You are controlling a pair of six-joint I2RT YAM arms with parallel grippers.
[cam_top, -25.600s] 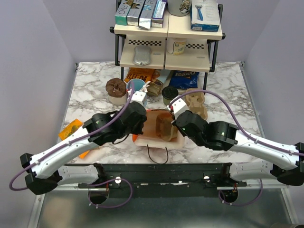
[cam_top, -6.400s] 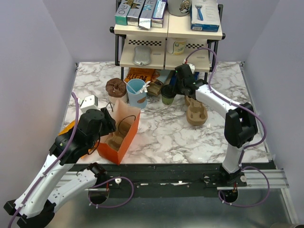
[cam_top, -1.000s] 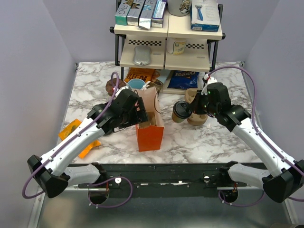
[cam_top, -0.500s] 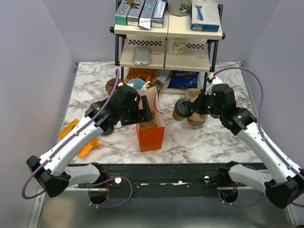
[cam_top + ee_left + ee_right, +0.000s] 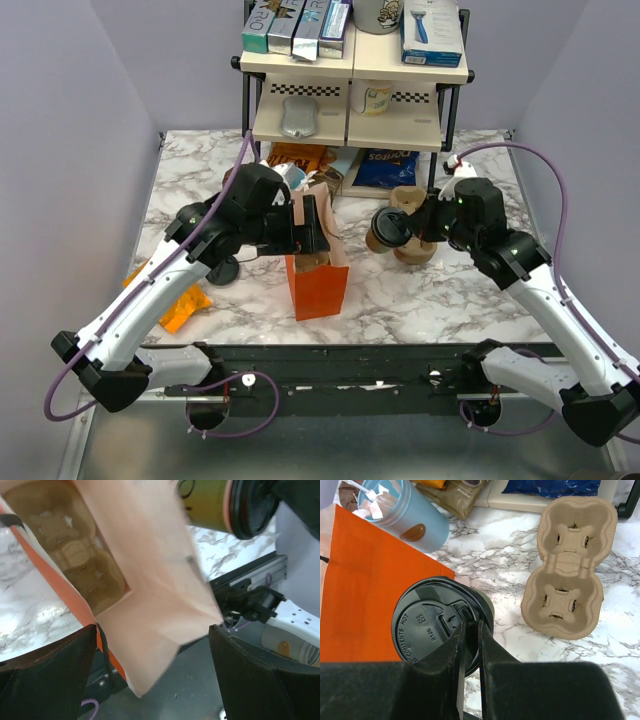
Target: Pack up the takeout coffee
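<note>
The takeout coffee (image 5: 385, 229), olive-green with a black lid (image 5: 432, 625), hangs tilted in the air just right of the orange paper bag (image 5: 316, 275). My right gripper (image 5: 402, 228) is shut on it, its fingertips (image 5: 469, 630) pinching the lid's rim. My left gripper (image 5: 307, 224) stands open at the bag's mouth, with the bag's pale inner wall (image 5: 150, 580) between its fingers (image 5: 45, 675). A pulp carrier (image 5: 70, 555) lies at the bottom of the bag. In the left wrist view the cup (image 5: 210, 502) shows just beyond the bag's rim.
A second brown pulp carrier (image 5: 414, 238) lies on the marble table (image 5: 440, 300) under my right arm. The light blue cup (image 5: 407, 512) stands behind the bag. An orange packet (image 5: 170, 300) lies at the left. The shelf rack (image 5: 355, 110) with snack bags under it stands at the back.
My left gripper has opened at the bag's mouth. The right arm has drawn the coffee slightly up and to the right. The bag stands where it was.
</note>
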